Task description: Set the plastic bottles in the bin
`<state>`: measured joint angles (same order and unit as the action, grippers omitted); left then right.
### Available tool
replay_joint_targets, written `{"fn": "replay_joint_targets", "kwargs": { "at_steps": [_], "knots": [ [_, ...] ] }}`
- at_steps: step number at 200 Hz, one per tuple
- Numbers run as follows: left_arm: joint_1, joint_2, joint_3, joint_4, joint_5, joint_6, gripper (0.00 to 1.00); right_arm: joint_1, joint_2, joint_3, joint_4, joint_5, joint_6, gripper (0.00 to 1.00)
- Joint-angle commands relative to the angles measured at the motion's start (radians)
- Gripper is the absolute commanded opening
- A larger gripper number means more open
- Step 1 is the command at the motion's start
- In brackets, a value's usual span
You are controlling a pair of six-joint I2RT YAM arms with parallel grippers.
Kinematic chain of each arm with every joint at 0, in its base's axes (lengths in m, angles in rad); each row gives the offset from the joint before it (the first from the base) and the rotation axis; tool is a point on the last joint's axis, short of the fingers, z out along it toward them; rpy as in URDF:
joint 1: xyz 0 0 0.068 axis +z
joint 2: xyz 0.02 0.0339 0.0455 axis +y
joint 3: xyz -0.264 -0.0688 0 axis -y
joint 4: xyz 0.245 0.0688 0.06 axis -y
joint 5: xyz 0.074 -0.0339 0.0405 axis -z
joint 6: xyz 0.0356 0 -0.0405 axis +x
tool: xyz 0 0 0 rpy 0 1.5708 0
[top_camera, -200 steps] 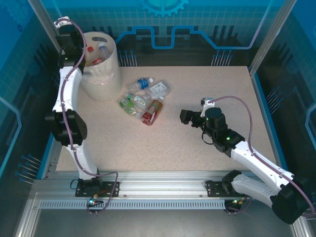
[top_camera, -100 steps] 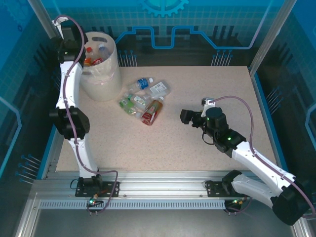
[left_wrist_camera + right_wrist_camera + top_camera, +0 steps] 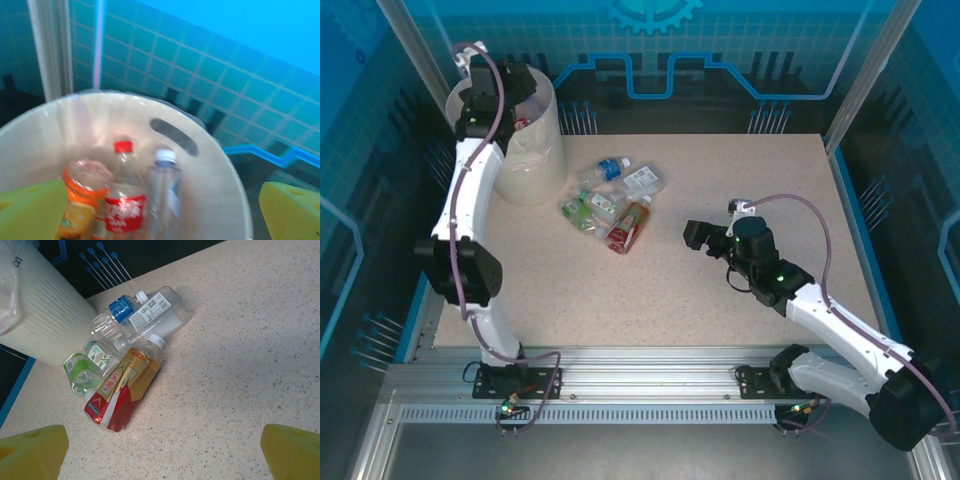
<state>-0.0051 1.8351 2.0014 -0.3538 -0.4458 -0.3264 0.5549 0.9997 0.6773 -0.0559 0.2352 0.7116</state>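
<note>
My left gripper (image 3: 510, 88) hangs over the mouth of the cream-white bin (image 3: 528, 160), open with nothing between its green fingers (image 3: 30, 205). Inside the bin (image 3: 215, 170) stand an orange bottle (image 3: 82, 192), a red-labelled bottle with a red cap (image 3: 124, 205) and a clear bottle with a white cap (image 3: 162, 195). Several plastic bottles lie in a cluster on the table right of the bin: a red-and-gold labelled one (image 3: 628, 226) (image 3: 125, 390), a blue-labelled one (image 3: 611, 168) (image 3: 120, 310), a white-labelled one (image 3: 157, 312) and a green-labelled one (image 3: 82, 367). My right gripper (image 3: 695, 237) (image 3: 161, 452) is open, right of the cluster.
The speckled table (image 3: 720, 180) stretches bare to the right and front of the cluster. Blue enclosure walls and metal posts (image 3: 865, 70) ring the table. The bin's ribbed wall (image 3: 40, 315) stands close behind the green-labelled bottle.
My left gripper has opened and swung right, from beside the bin's left rim to above its mouth. The right arm has barely moved.
</note>
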Motion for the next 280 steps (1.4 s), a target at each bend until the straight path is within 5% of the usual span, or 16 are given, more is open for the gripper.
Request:
{"fn": "replay_joint_targets", "kwargs": {
  "at_steps": [1, 93, 156, 280],
  "knots": [
    [-0.064, -0.120, -0.120, 0.131, 0.020, -0.094, 0.99, -0.015, 0.009, -0.027, 0.041, 0.018, 0.059, 1.00],
    [-0.357, -0.237, -0.488, 0.108, 0.058, -0.153, 0.99, -0.021, 0.058, 0.016, 0.046, -0.013, -0.026, 1.00],
    [-0.373, -0.119, -0.572, 0.086, 0.447, -0.134, 0.99, -0.022, 0.069, 0.016, 0.046, -0.004, -0.032, 1.00],
    [-0.437, 0.053, -0.655, 0.047, 0.562, -0.085, 0.99, -0.026, 0.099, 0.116, -0.159, -0.100, -0.126, 1.00]
  ]
}}
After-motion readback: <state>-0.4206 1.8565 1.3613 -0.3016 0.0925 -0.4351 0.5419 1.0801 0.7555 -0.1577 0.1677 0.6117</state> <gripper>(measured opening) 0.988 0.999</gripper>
